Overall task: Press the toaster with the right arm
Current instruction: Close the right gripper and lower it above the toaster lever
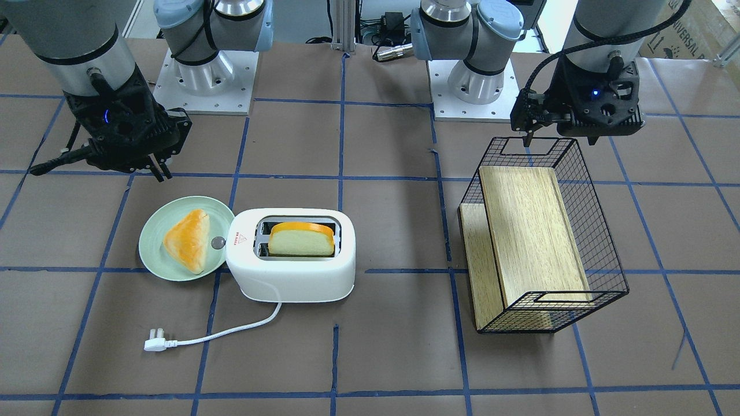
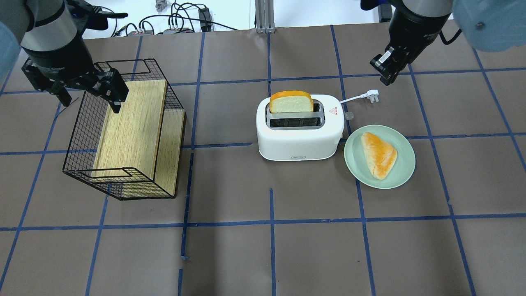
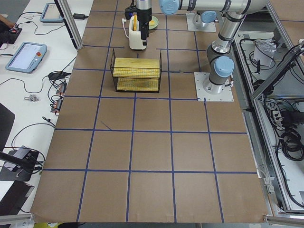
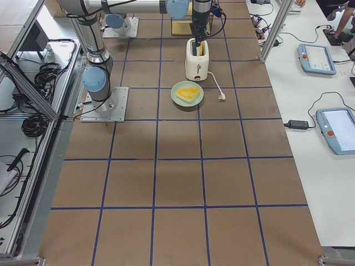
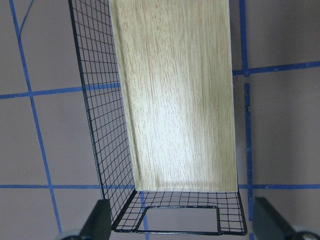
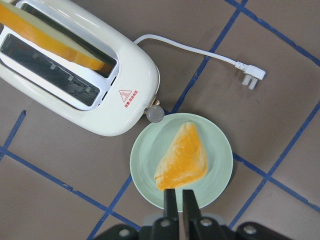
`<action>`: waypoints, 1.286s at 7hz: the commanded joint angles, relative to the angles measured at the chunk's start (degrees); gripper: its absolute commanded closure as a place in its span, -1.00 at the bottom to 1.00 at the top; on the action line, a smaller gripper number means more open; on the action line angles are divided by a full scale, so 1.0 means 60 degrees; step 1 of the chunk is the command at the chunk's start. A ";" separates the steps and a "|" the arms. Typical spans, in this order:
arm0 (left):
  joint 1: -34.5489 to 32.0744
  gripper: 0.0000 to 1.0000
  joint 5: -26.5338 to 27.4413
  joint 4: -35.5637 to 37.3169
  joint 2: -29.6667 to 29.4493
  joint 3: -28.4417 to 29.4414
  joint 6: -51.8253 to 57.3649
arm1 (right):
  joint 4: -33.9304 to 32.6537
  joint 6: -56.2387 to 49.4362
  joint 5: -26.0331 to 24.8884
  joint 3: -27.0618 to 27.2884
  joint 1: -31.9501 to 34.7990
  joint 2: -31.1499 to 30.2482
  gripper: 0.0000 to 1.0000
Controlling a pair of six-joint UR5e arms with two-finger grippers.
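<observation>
The toaster (image 2: 300, 142) sits mid-table with a slice standing in one slot. Your right gripper (image 2: 386, 77), fingers pinched together, hovers at its 2 o'clock. Keep them closed, steer toward 8 o'clock, and press squarely down at the grey knob (image 2: 348, 116).

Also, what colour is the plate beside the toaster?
The plate is pale green; clearest in right wrist view.

Glossy plastic toaster (image 1: 289, 283); black wire basket (image 1: 598, 222); pale wooden board (image 1: 529, 231).
</observation>
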 commanded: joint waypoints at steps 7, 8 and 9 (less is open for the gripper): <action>0.0000 -1.00 0.0000 0.0001 0.0000 0.0000 0.0006 | -0.1203 -0.7422 0.0092 0.0235 -0.0021 0.1214 0.74; 0.0000 -1.00 0.0000 0.0001 0.0000 0.0000 0.0006 | -0.1958 -0.7532 0.0064 0.0686 0.0008 0.1214 0.75; 0.0000 -1.00 0.0000 0.0001 0.0000 0.0000 0.0006 | -0.2836 -0.7533 0.0005 0.1285 0.0008 0.1214 0.74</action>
